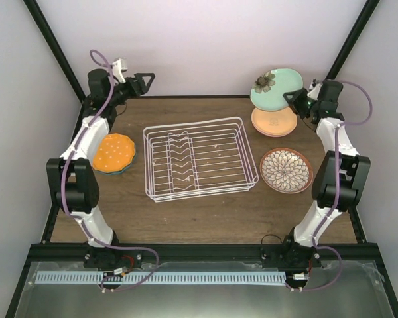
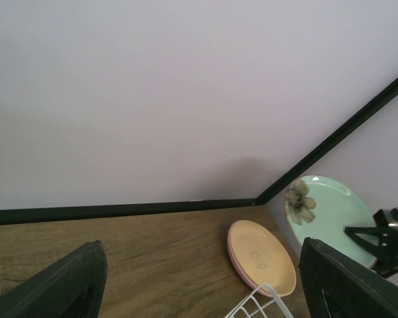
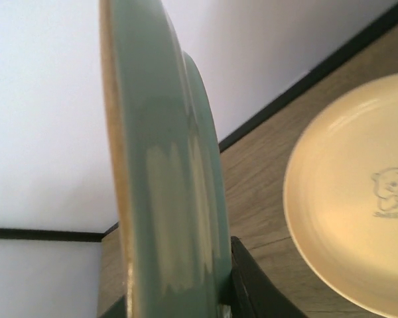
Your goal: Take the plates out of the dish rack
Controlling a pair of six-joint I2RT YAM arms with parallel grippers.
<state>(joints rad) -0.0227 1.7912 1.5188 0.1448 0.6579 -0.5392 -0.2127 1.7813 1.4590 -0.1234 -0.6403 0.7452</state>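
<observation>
Right gripper (image 1: 295, 99) pinching sage green plate (image 1: 282, 86) on edge, far right.
Yellow plate (image 1: 274, 122) directly below; floral plate (image 1: 286, 170) nearer; dish rack (image 1: 199, 159) centre; left gripper (image 1: 146, 82) spread wide, far left.

Six plates, one rack (image 1: 200, 159), two arms, one table (image 1: 205, 215).

The plates split two and four. At the left of the top view sits one stack of two, an orange plate (image 1: 113, 152) over a teal plate (image 1: 117, 172). At the right are four: one green plate (image 1: 276, 87) at the upper right, one stack of two just below it, a yellow plate (image 1: 273, 122) over a pink plate (image 2: 232, 255), and one floral plate (image 1: 286, 170) alone at the mid right. The rack has one row of dividers (image 1: 179, 156). The left arm (image 1: 79, 179) and right arm (image 1: 338, 172) each carry one gripper, so two in all: left gripper (image 1: 146, 81), right gripper (image 1: 290, 98).
</observation>
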